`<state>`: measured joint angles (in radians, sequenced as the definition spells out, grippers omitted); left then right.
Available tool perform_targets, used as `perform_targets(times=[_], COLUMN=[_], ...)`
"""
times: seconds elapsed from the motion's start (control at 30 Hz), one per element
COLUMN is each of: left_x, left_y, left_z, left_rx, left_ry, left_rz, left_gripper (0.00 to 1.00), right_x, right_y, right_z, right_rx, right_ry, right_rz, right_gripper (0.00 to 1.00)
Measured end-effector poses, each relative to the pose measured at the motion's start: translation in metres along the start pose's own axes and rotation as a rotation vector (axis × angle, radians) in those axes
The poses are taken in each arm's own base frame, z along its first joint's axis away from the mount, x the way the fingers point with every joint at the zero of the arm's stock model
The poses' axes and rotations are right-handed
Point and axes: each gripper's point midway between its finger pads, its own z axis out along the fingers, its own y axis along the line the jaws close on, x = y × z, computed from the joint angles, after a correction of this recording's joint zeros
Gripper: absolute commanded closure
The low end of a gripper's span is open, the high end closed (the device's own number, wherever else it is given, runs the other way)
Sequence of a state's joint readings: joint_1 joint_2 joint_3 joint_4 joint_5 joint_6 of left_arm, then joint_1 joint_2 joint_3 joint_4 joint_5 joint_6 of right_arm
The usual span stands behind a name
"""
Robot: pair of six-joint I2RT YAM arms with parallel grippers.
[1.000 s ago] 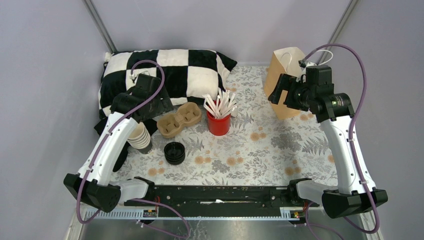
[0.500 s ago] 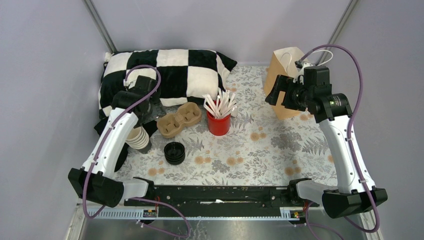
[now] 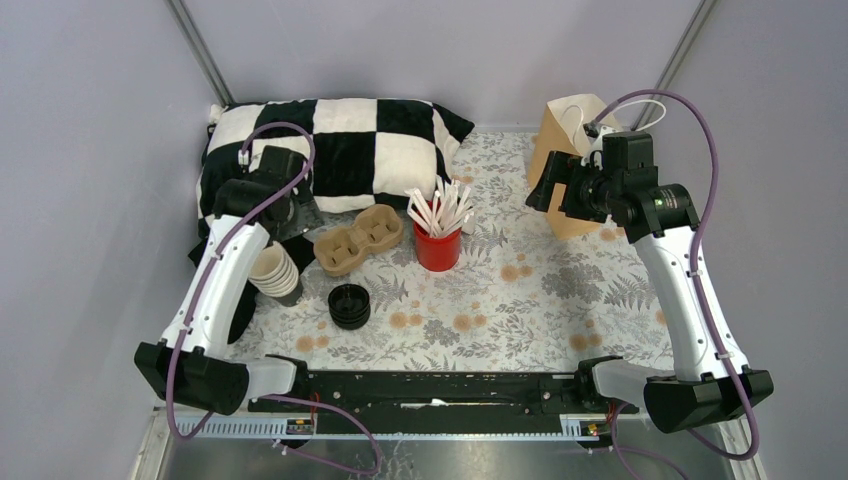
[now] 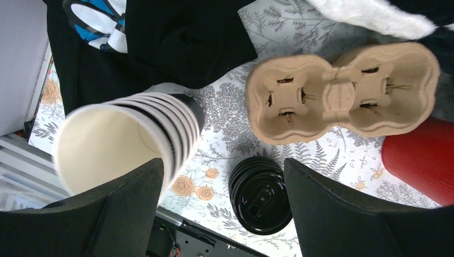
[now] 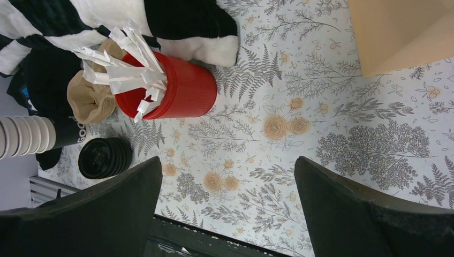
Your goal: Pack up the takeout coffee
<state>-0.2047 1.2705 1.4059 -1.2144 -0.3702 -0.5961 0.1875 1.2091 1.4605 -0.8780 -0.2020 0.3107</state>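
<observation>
**Hovering over the cup stack, nothing packed yet**

Both arms hang above the flowered table [image 3: 520, 300]. The left gripper [image 4: 224, 167] is spread wide and empty on the left side. The stack of lidless cups [image 4: 123, 144] lies just below it, with the stack of black lids [image 4: 260, 195] to the right of the cups. The cardboard carrier [image 4: 342, 91] sits beyond the lids. The right gripper [image 5: 227, 160] is also fully spread with nothing in it, hovering in front of the brown paper bag [image 3: 575, 120] at the far right.

I see no lidded coffee anywhere, so I judge this the very start. To my eye a cup must come off the stack first, so the left jaws need to close on the top cup alone.

The left wrist view shows both carrier wells empty and the top cup's white inside, which are small from overhead. Only the overhead view shows the bag standing upright. The right wrist catches just a corner of the bag, plus the red cup [image 5: 176, 91] of paper-wrapped sticks.
</observation>
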Motion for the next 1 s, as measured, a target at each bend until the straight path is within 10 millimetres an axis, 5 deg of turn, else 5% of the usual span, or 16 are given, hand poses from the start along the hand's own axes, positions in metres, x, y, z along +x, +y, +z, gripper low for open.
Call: perform_targets(times=[0.3,0.73,1.0], left_x=[-0.015,0.004,0.012], left_y=[0.000,0.018,0.024], left_z=[-0.016,0.006,0.016], left_rx=[0.030,-0.054,-0.076], left_ry=[-0.060,-0.002,0.023], left_rz=[-0.006,-0.004,-0.008], left_gripper=[0.23,0.57,0.69], right_x=[0.001,0.002,0.003], right_y=[0.001,0.003,0.004], right_z=[0.001,0.001,0.001], right_rx=[-0.004,-0.009,-0.011], right_ry=[0.005,0.008,0.011], right_rz=[-0.002,-0.007,-0.008], right_gripper=[0.00,0.00,0.00])
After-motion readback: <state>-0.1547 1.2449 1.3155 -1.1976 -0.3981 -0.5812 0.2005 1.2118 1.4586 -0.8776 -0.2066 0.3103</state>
